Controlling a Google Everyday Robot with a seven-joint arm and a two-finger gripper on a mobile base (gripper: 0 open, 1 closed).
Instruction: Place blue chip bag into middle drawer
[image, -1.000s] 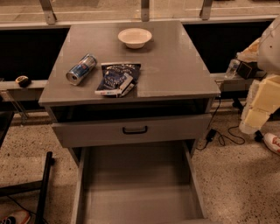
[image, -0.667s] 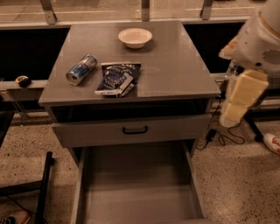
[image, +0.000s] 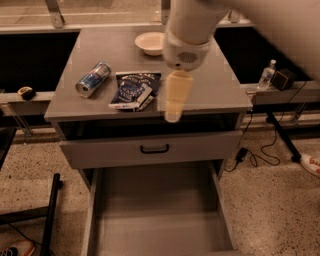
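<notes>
The blue chip bag (image: 134, 89) lies flat on the grey cabinet top (image: 210, 85), left of centre, with its white strip toward the front. The gripper (image: 172, 115), cream-coloured, hangs from the arm that comes in from the upper right. It hovers above the front part of the cabinet top, just right of the bag and apart from it. The middle drawer (image: 155, 200) is pulled out at the bottom, a wide grey tray with a bare floor.
A blue-and-silver can (image: 93, 79) lies left of the bag. A white bowl (image: 151, 43) stands at the back. The upper drawer front with a black handle (image: 154, 148) sticks out slightly. A bottle (image: 266, 74), a black box (image: 283, 78) and floor cables are at right.
The arm has swung from the right side of the cabinet leftward to over the cabinet top, so the gripper now hangs beside the chip bag. The bag, can and bowl have not moved.
</notes>
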